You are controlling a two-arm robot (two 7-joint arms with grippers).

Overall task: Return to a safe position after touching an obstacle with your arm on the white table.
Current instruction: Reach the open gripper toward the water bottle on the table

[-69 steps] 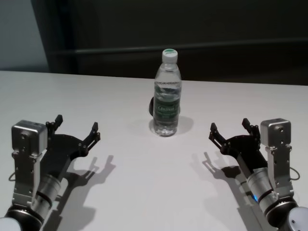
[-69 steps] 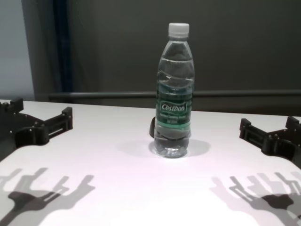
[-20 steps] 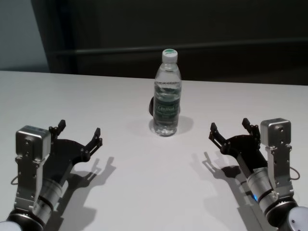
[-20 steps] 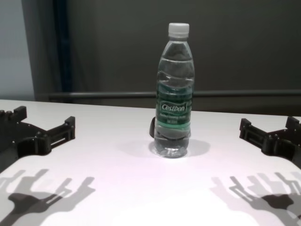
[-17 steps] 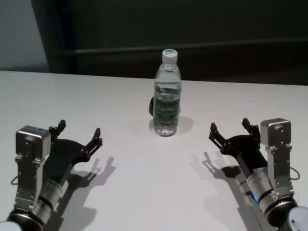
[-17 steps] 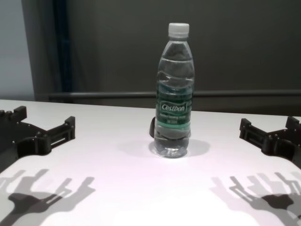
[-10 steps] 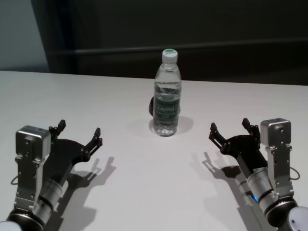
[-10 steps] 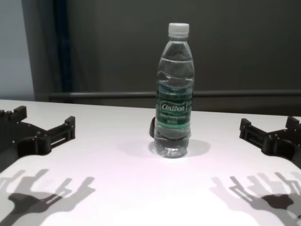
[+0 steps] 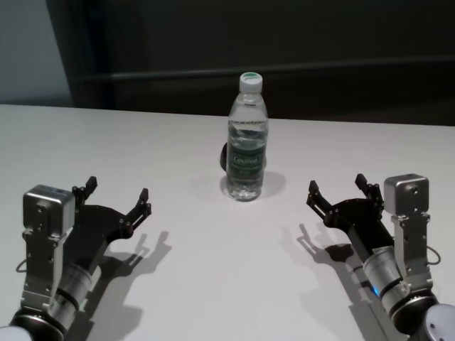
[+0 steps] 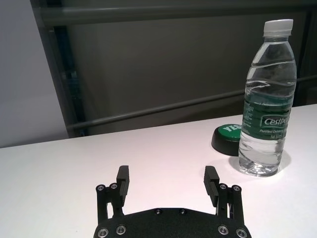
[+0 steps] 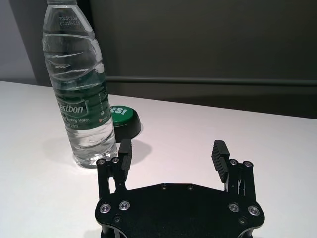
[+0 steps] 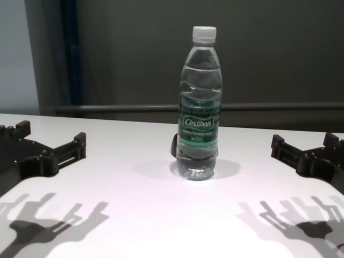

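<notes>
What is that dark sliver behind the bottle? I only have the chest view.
Observer: A small round puck, black with a green top bearing white letters, lying on the white table behind the bottle.
Operator: Which claws are clear of the bottle?
Observer: Both. The head view shows the left claw and the right claw open and empty, one on each side, nearer the robot than the bottle, with bare table between.
</notes>
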